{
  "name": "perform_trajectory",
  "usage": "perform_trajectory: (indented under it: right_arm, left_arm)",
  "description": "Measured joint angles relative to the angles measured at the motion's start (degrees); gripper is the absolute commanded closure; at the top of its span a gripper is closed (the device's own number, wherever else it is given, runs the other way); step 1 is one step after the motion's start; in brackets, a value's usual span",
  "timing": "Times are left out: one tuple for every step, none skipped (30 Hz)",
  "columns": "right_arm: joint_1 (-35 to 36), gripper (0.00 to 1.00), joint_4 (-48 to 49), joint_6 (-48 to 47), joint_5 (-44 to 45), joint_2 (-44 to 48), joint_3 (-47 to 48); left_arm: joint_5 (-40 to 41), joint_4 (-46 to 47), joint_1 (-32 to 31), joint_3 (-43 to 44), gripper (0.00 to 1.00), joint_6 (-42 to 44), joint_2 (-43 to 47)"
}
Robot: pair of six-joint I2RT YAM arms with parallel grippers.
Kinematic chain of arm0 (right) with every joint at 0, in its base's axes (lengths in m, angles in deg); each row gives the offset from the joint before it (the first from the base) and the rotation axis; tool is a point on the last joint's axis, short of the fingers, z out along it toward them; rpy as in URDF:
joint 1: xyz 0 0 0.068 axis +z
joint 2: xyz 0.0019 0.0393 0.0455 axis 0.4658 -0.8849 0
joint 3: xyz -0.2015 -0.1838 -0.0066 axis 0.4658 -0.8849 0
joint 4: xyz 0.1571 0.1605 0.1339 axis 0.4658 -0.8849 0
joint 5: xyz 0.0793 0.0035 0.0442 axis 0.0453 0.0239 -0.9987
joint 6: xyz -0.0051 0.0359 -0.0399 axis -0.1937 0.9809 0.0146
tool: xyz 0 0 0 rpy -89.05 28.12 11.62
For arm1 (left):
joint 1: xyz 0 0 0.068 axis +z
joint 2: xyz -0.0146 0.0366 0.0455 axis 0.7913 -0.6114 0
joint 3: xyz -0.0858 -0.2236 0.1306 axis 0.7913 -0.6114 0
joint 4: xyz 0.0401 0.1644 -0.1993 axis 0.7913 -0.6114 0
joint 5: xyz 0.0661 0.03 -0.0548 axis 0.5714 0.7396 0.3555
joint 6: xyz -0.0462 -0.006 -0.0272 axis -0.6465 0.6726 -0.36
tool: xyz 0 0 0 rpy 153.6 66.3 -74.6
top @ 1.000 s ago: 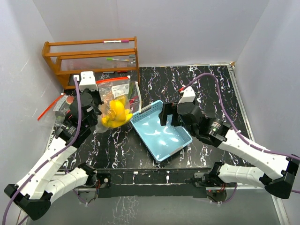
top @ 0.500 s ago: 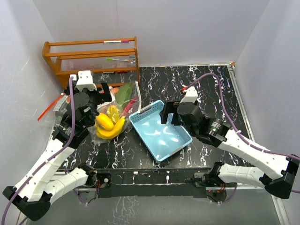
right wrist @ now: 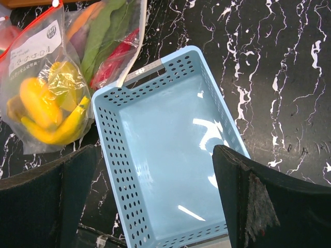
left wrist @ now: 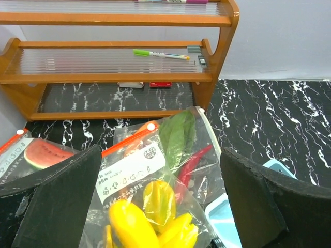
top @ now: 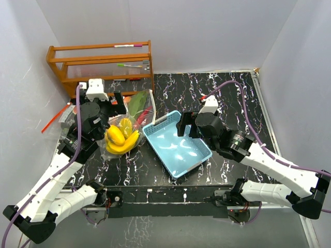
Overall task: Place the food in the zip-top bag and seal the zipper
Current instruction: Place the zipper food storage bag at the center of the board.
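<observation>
Now, the overhead view. A second back the left gripper (top: 113, 109) had the zip-top bag (top: 124, 132) pinched and lifted. Now its jaws stand wide and the bag lies flat on the black marbled table (top: 227, 98), just left of the light-blue basket (top: 178, 150). The right gripper (top: 185, 127) hangs spread over the basket's far rim, holding nothing, same place as before. Basket bare inside. My reading: loading is finished and the bag has been let go, so only the seal is left to confirm.

Left wrist view. 2 dark fingers (left wrist: 57, 206) frame the bag, neither touching it. Bag is thin clear film, crinkled, with a white printed label. A red zipper strip (left wrist: 132, 142) crosses its mouth, with a white slider at the right end. Whether it is shut along its whole length I cannot tell. Inside: glossy yellow bananas (left wrist: 173, 235); a flat green piece (left wrist: 176, 137) and a slim red chilli (left wrist: 191, 165) are in a 2nd bag behind. A watermelon slice (left wrist: 41, 154) sits in a 3rd bag at far left. Wooden rack (left wrist: 217, 51) behind, with ribbed clear shelves.

Right wrist view. Basket is rigid plastic with perforated walls and a smooth shiny floor. The bag lies against or just beside its left wall; which, I cannot tell.
</observation>
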Motion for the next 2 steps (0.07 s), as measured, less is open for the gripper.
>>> perform_trajectory:
  right_arm:
    - [0.00, 0.02, 0.00, 0.00, 0.00, 0.00, 0.00]
    - [0.00, 0.02, 0.00, 0.02, 0.00, 0.00, 0.00]
  left_arm:
    - [-0.07, -0.15, 0.00, 0.00, 0.03, -0.15, 0.00]
    - [-0.22, -0.31, 0.00, 0.00, 0.03, -0.20, 0.00]
